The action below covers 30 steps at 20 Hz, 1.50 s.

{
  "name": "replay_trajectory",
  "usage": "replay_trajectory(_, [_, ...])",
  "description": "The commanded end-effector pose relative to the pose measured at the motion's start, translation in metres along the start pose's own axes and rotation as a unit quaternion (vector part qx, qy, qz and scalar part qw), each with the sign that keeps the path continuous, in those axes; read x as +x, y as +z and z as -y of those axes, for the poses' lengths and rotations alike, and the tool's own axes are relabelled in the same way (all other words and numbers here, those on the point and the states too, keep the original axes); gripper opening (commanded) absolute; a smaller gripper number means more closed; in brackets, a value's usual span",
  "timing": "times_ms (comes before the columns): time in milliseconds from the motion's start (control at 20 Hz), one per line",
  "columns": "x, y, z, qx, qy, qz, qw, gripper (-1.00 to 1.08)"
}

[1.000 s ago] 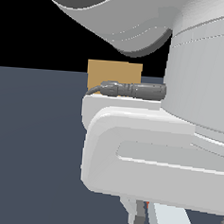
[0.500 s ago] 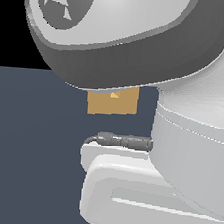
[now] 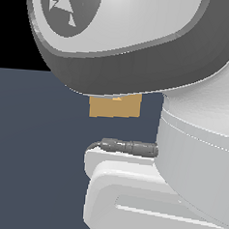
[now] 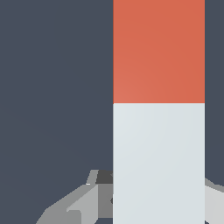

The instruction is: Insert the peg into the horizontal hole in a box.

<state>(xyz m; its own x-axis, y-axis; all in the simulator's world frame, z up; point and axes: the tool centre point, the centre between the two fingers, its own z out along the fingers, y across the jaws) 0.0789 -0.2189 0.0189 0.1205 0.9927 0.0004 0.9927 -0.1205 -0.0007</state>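
In the wrist view, the peg [image 4: 158,112] fills the right-centre of the frame, orange-red half above, white half below. The gripper [image 4: 153,199] shows at the lower edge, its jaws flanking the white half on both sides; they appear closed on it, though contact is hidden. Beyond lies the dark surface [image 4: 52,87]. In the exterior view, the arm [image 3: 197,141] fills most of the frame, and the box [image 3: 114,108] shows at centre, partly covered. The hole is not visible. Judged: grasp done; alignment and insertion remain.

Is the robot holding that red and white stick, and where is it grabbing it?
It looks so: the pincer seems shut on the peg at its white half. The contact itself is hidden.
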Motion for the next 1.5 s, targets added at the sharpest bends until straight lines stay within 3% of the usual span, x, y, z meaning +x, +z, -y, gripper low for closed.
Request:
replay_trajectory(0, [0.000, 0.000, 0.000, 0.000, 0.000, 0.000, 1.0000, -1.00])
replay_trajectory(400, [0.005, -0.001, 0.001, 0.000, -0.003, 0.000, 1.0000, -1.00])
replay_trajectory(750, [0.041, -0.011, 0.005, 0.000, -0.020, 0.000, 0.9998, -1.00])
replay_trajectory(1000, [0.094, -0.025, 0.015, 0.000, -0.046, 0.000, 0.9989, -1.00])
replay_trajectory(1450, [0.220, -0.061, 0.048, 0.000, -0.109, 0.001, 0.9941, -1.00])
